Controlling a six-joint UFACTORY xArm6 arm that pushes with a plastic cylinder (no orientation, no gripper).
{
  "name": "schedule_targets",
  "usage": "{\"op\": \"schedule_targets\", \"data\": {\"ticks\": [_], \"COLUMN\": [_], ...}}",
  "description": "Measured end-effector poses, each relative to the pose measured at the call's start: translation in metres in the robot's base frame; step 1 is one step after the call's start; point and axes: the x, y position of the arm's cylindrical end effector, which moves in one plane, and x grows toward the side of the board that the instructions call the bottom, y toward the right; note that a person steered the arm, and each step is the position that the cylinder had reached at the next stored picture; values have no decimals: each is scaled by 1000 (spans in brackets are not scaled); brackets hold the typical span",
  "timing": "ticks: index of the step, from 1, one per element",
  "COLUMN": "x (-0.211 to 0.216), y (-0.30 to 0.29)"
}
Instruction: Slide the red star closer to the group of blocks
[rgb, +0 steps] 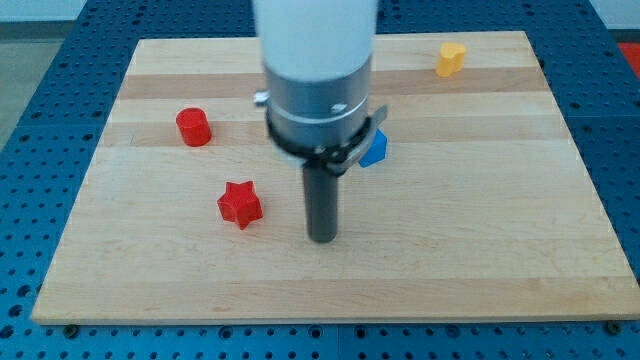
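The red star lies on the wooden board, left of centre and toward the view's bottom. My tip rests on the board to the star's right, a short gap away and not touching it. A red cylinder stands up and to the left of the star. A blue block shows partly behind the arm's body, up and to the right of my tip; its shape is hidden. A yellow block sits near the board's top right edge.
The arm's wide grey and white body hides the board's top middle. The board sits on a blue perforated table that shows on all sides.
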Motion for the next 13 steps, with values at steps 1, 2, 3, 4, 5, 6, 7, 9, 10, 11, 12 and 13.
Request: {"op": "schedule_targets", "data": {"ticks": [1, 2, 3, 4, 5, 6, 7, 9, 10, 11, 12, 13], "x": [26, 27, 23, -2, -35, -42, -42, -32, -27, -33, -35, -35], "y": [-31, -73, -100, -118, -130, -133, -133, -130, -124, -124, -124, -112]}}
